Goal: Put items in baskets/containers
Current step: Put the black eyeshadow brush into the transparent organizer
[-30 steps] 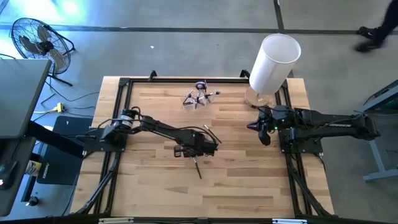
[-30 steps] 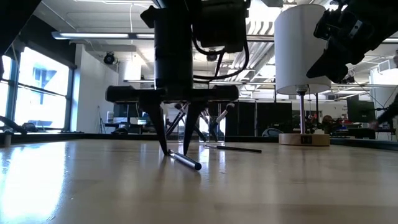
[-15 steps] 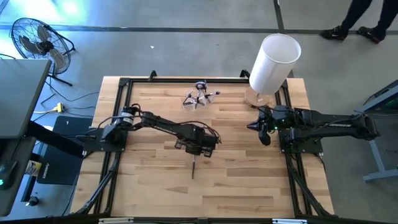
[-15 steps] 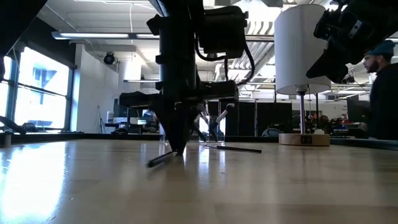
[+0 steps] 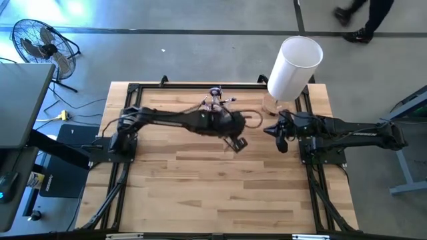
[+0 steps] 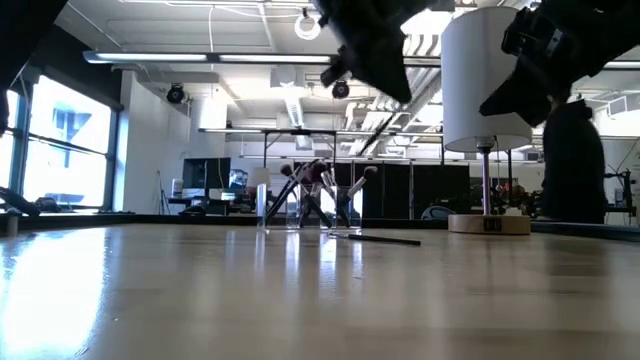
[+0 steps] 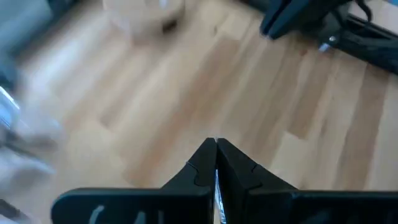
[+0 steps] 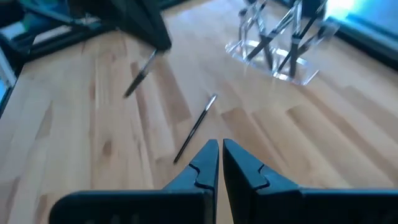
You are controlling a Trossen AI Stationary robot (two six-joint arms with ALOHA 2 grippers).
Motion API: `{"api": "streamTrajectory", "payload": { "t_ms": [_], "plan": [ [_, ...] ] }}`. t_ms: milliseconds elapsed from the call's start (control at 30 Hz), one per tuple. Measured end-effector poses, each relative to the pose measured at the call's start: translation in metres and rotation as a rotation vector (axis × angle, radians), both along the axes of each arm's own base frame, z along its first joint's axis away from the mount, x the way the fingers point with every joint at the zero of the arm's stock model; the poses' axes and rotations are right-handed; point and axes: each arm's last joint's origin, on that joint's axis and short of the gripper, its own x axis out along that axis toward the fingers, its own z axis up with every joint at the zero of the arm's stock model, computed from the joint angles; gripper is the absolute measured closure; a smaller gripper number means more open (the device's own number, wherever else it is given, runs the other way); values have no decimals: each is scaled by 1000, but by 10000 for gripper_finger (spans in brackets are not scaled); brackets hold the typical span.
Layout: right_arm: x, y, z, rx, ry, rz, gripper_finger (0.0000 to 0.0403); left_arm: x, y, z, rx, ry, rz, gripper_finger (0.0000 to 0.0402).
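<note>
A slim brush (image 8: 140, 73) hangs tilted from the left tool (image 5: 238, 143), whose fingers pinch it shut above the desk (image 5: 200, 187). The clear holder (image 5: 215, 105), already bristling with brushes, sits just beyond, toward the desk's far edge. Another brush (image 8: 195, 127) lies loose, probably nearer the right tool (image 5: 272, 130), closed and idle.

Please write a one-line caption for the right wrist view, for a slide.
Left tool holds a brush above the table; another brush lies near the clear holder.

Past the right pincer (image 8: 219, 148), one brush (image 8: 195, 127) lies on the table (image 8: 74, 155) near the clear holder (image 8: 273, 67).
</note>
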Motion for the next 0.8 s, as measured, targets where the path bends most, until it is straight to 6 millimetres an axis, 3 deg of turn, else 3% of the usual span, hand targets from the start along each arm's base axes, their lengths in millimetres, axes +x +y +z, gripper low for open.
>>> {"api": "streamTrajectory", "payload": {
  "t_ms": [133,300,400,600,733,800],
  "plan": [
    [3,-2,3,-24,-39,-37,391,-4,24,37,211,-146,-112,401],
    [7,-4,6,-68,-67,-107,391,-32,75,47,260,-262,-176,401],
    [9,-7,5,-97,-62,-172,391,-61,108,34,225,-353,-194,401],
    [17,-11,8,-143,-100,-280,391,-127,158,0,329,-647,-117,401],
    [24,-14,11,-176,-149,-361,391,-165,177,-33,451,-820,-140,401],
    [28,-15,12,-187,-171,-388,391,-171,181,-45,498,-849,-124,402]
  ]
}}
